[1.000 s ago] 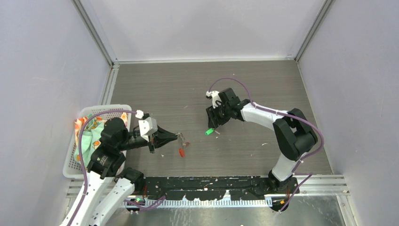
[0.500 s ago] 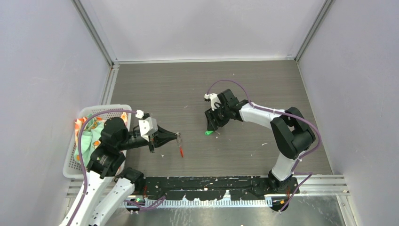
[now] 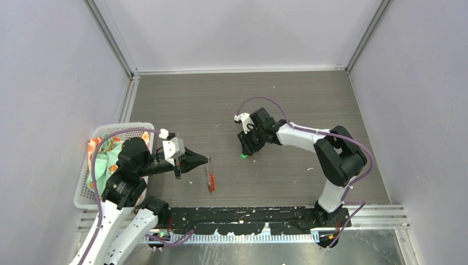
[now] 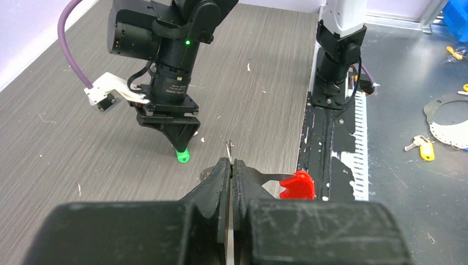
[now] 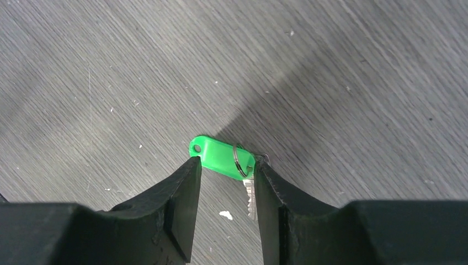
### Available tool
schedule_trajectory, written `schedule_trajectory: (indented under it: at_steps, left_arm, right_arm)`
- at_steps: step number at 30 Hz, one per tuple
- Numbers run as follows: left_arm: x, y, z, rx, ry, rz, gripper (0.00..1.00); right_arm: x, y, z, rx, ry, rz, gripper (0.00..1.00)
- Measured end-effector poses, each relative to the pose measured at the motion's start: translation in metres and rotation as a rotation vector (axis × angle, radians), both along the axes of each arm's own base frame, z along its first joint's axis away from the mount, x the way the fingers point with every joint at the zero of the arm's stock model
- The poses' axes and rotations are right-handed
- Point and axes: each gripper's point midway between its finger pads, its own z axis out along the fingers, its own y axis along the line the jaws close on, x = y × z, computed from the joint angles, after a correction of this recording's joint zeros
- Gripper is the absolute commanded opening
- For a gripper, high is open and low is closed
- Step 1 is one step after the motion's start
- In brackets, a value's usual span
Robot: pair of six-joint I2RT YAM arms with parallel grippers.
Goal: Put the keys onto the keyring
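Grey wood-grain table [image 3: 309,105] fills the middle of the top view.

1. Left gripper [image 4: 230,163]: its 2 fingers are pressed together at the tips and pinch the thin metal of the keyring [image 4: 266,176]. The keyring's red strip [image 4: 297,185] sticks out to the right of the fingertips in the left wrist view. In the top view the same gripper [image 3: 206,160] sits left of centre and the red strip [image 3: 210,182] hangs just below its tip. A thin metal sliver stands up between the fingertips; I cannot tell what it is.

2. Right gripper [image 5: 226,161]: jaws stand apart, pointing down at the table, with 1 finger on each side of the green-tagged key [image 5: 221,157]. The left-hand fingertip in that view is at the end of the green tag. The other is just beside the small split ring that joins tag and key blade. The key lies flat on the table, near the centre of the top view [image 3: 243,156] and well apart from the keyring.

3. A white basket [image 3: 118,128] sits at the left edge of the top view, holding a patterned cloth [image 3: 104,157].

4. A 2nd key, with a yellow tag, is seen at the right of the left wrist view.
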Motion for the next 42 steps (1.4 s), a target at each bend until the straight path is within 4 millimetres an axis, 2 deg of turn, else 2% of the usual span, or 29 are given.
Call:
schedule_trajectory:
  at_steps: [6, 12, 19, 26, 29, 35, 39, 42]
  left_arm:
    - [0.000, 0.000, 0.000, 0.001, 0.001, 0.002, 0.00]
    - [0.000, 0.000, 0.000, 0.001, 0.001, 0.002, 0.00]
    - [0.000, 0.000, -0.001, 0.003, 0.008, 0.002, 0.00]
    - [-0.001, 0.001, -0.003, 0.005, 0.021, 0.003, 0.00]
    - [-0.001, 0.002, -0.002, 0.001, 0.022, 0.015, 0.00]
    - [-0.002, 0.002, 0.000, -0.007, 0.026, 0.020, 0.00]
    - [-0.002, 0.002, 0.000, -0.007, 0.026, 0.021, 0.00]
    - [-0.001, 0.003, -0.002, -0.001, 0.023, 0.026, 0.00]
  right_arm:
    - [-0.002, 0.000, -0.010, -0.032, 0.002, 0.009, 0.37]
    - [0.002, -0.001, -0.011, -0.044, -0.010, -0.006, 0.28]
    - [0.003, -0.001, -0.011, -0.043, -0.007, -0.014, 0.06]
    - [0.001, -0.001, -0.007, -0.034, 0.003, -0.032, 0.03]
    - [-0.003, -0.001, 0.006, -0.014, -0.015, -0.044, 0.04]
    - [-0.028, 0.010, 0.053, 0.049, -0.106, -0.019, 0.01]
    - [-0.054, 0.016, 0.067, 0.070, -0.131, 0.008, 0.01]
    - [-0.078, 0.017, 0.090, 0.124, -0.137, 0.046, 0.01]
